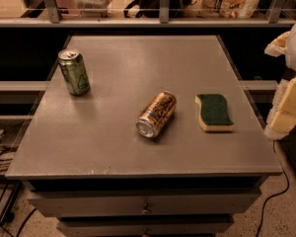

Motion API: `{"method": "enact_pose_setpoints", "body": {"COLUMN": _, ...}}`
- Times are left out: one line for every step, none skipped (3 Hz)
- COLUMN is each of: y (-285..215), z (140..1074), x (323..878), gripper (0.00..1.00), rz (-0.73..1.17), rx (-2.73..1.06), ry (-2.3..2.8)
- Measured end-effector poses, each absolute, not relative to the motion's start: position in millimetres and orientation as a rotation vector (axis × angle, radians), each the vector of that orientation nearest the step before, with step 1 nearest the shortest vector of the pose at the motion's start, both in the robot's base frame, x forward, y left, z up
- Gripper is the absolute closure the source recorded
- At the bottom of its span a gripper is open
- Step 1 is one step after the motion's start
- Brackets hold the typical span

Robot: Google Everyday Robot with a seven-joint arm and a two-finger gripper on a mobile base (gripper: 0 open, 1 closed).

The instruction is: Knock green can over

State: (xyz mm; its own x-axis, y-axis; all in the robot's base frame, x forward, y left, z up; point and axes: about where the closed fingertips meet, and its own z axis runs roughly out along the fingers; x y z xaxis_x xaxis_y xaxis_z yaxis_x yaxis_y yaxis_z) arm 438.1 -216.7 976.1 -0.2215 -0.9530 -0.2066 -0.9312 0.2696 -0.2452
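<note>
Speckled floor (286, 216), grey table (113, 152) over two closed drawers (89, 204) -- one orange-gold can (156, 114) lying on its side mid-table, one sponge (214, 112) just right of it, gripper (288, 107) off the right edge, open or closed I cannot tell -- one green can (74, 72) upright at far left, railing (160, 4) behind.

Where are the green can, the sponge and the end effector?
green can (74, 73): camera view, its side.
sponge (214, 110): camera view, green top.
end effector (286, 110): camera view, pale body at right edge.

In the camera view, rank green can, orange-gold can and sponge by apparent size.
Orange-gold can and sponge: about alike.
Green can: smallest, but farther back, so unsure.
Gripper: right edge, beside the table.
</note>
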Motion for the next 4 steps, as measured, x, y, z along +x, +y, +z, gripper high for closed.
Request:
{"method": "enact_pose_setpoints", "body": {"y": -216, "z": 977, "x": 439, "gripper": 0.0, "rz": -0.1, "rx": -1.721, "ry": 2.224}}
{"method": "enact_pose_setpoints", "body": {"y": -201, "z": 974, "x": 446, "gripper": 0.0, "rz": -0.044, "rx": -1.722, "ry": 2.132}}
{"method": "enact_pose_setpoints", "body": {"y": -172, "z": 965, "x": 462, "gripper": 0.0, "rz": 0.059, "rx": -1.72, "ry": 2.003}}
{"method": "enact_pose_setpoints", "body": {"y": -139, "z": 955, "x": 482, "gripper": 0.0, "rz": 0.171, "rx": -1.699, "ry": 1.902}}
